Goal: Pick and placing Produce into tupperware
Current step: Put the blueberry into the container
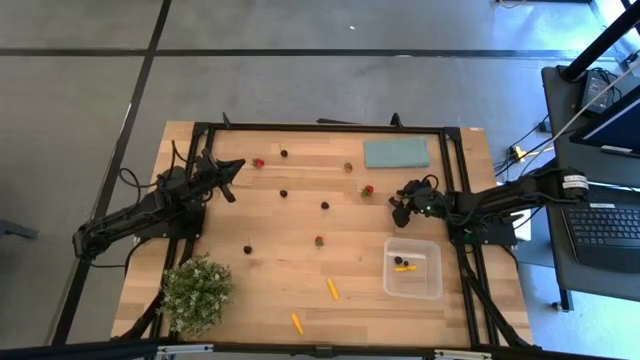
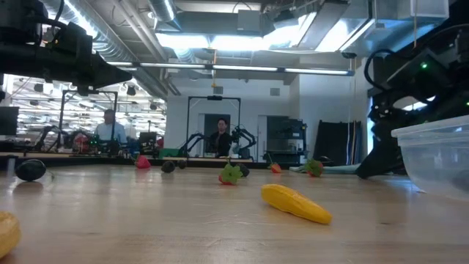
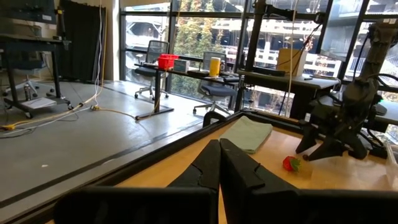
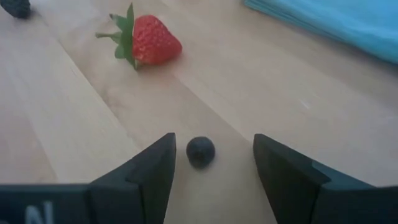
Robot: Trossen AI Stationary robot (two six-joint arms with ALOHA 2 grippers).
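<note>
Table (image 1: 300,215): pale wood, matt, visible grain. Tupperware (image 1: 413,268): clear, smooth plastic. Strawberry (image 4: 147,42): red, slightly glossy, pitted skin. Blueberry (image 4: 200,151): dark, matt. Right gripper (image 4: 213,163) fingers: matt black, probably plastic. Teal slab (image 1: 396,153): flat, matt.

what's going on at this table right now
A two-armed robot is sorting produce into a clear tupperware, which already holds a carrot stick and two dark berries. The right hand is open and lowered over a small blueberry on the wood, with a strawberry just beyond it. The left hand is shut and waits raised at the table's left side. More berries and carrot sticks lie scattered across the table.
</note>
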